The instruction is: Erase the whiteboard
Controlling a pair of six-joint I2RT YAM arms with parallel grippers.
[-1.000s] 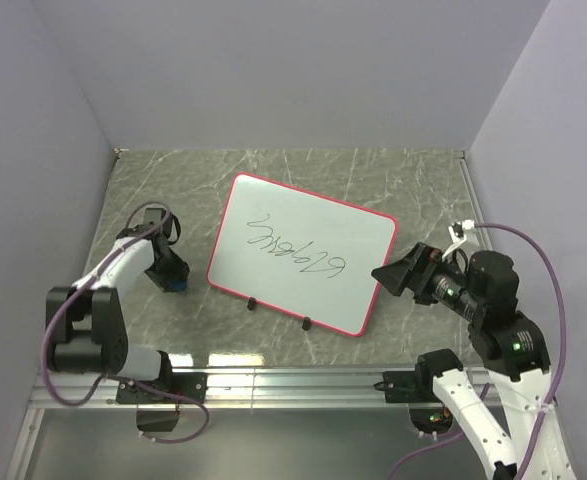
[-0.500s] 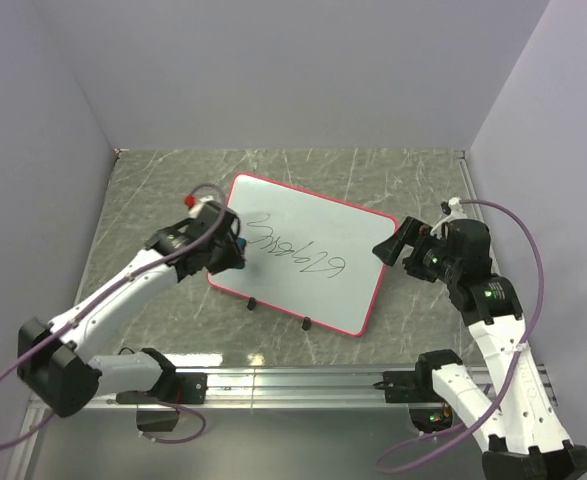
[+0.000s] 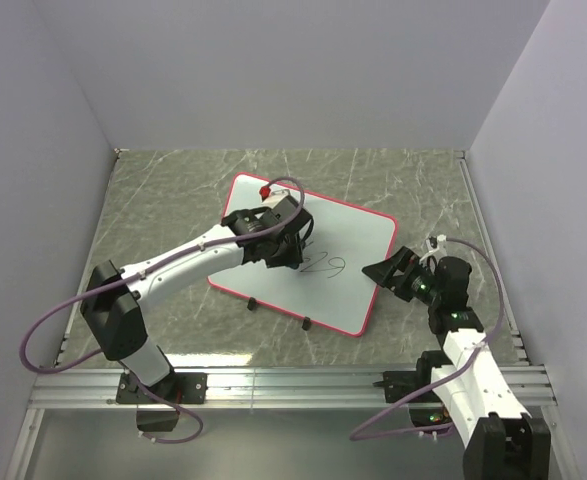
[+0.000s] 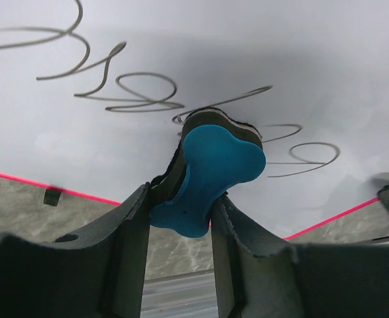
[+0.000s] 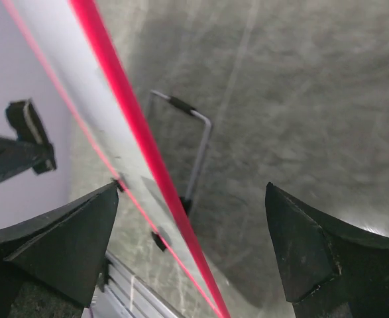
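Observation:
The whiteboard [image 3: 358,232] stands tilted at the table's middle, with a red-pink rim and two black feet. My left gripper [image 3: 285,250] is over its middle, shut on the small blue-black eraser [image 4: 211,173], whose dark pad presses the board [image 4: 293,59]. Dark scribbles [image 4: 124,93] run on both sides of the eraser. In the top view only the right end of the scribble [image 3: 323,265] shows; my arm hides the rest. My right gripper [image 3: 381,272] is open, its jaws either side of the board's right rim [image 5: 124,99] without touching it.
A wire stand [image 5: 195,149] props the board from behind. The marbled grey table [image 3: 163,190] is walled at the back and on both sides. A metal rail [image 3: 293,380] runs along the near edge.
My left arm swung from the table left of the board onto its middle, carrying the eraser. My right gripper moved well down along the board's right edge.

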